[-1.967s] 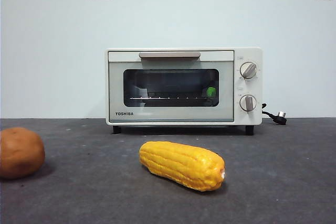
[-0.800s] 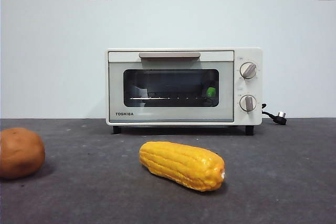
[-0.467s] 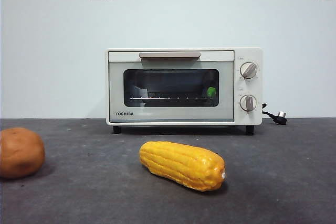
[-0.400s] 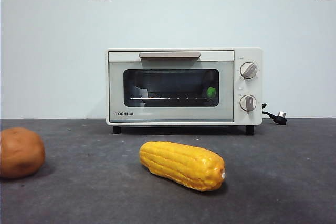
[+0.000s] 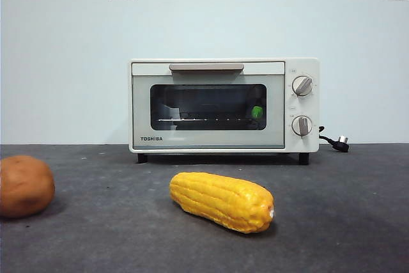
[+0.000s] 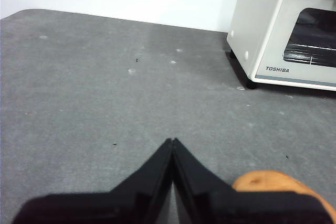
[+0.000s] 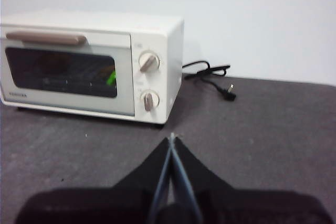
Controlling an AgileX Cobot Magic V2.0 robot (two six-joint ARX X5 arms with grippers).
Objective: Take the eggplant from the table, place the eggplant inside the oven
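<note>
Front view, nearest zone: a yellow corn cob (image 5: 222,201) lies at lower centre on the table (image 5: 339,222), tilted, its tip pointing lower right. A round brown lump (image 5: 24,185) sits at the left edge of the frame, partly cut off. Bare table surface separates the two, and the lower right of the frame is open table.

Middle zone: a band of bare table runs between the corn cob and the oven (image 5: 223,105).

Far zone: the oven stands at centre against the white wall, door closed, bar handle along the top, two knobs at right. The eggplant (image 5: 257,112) is inside, behind the door glass at the right end of the rack; only its green cap is clearly visible. A power cord (image 5: 334,141) lies on the table right of the oven.

Left gripper (image 6: 172,141): jaws pressed together, holding nothing, above bare table, with the brown lump beside it. Right gripper (image 7: 171,137): jaws closed, empty, above open table, facing the oven's knob side.
</note>
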